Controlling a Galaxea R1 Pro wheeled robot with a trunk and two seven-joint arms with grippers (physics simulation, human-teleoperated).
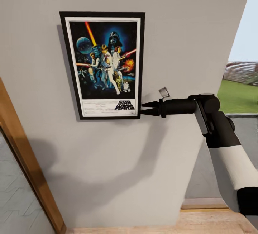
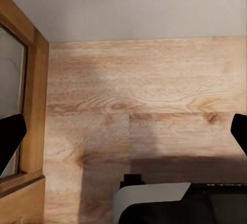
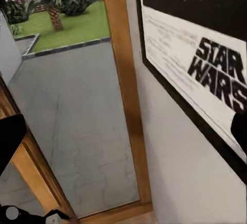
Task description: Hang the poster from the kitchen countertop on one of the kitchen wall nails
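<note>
Grey wall [image 1: 118, 162] fills most of my head view, and the poster [image 1: 104, 65] hangs flat on it in the upper centre of the frame, upright, its black frame casting a thin shadow down its left edge. My right gripper [image 1: 147, 108] reaches in from the right side of the frame with its two black fingers pointing at the poster's lower right corner; the tips sit just at the frame's edge, slightly apart, with nothing between them, so I read it as released. A wooden door frame [image 1: 21, 155] slants along the lower left, and a strip of wood floor [image 1: 157, 223] shows at the bottom. Through the opening at the right edge I see grass [image 1: 238, 98] outside. On my right wrist camera the poster's title corner [image 3: 216, 74] lies close by on the wall beside a wooden jamb [image 3: 126, 90]. My left wrist camera looks at wood floor [image 2: 149, 105], and its fingertips [image 2: 10, 139] stand wide apart, holding nothing.
</note>
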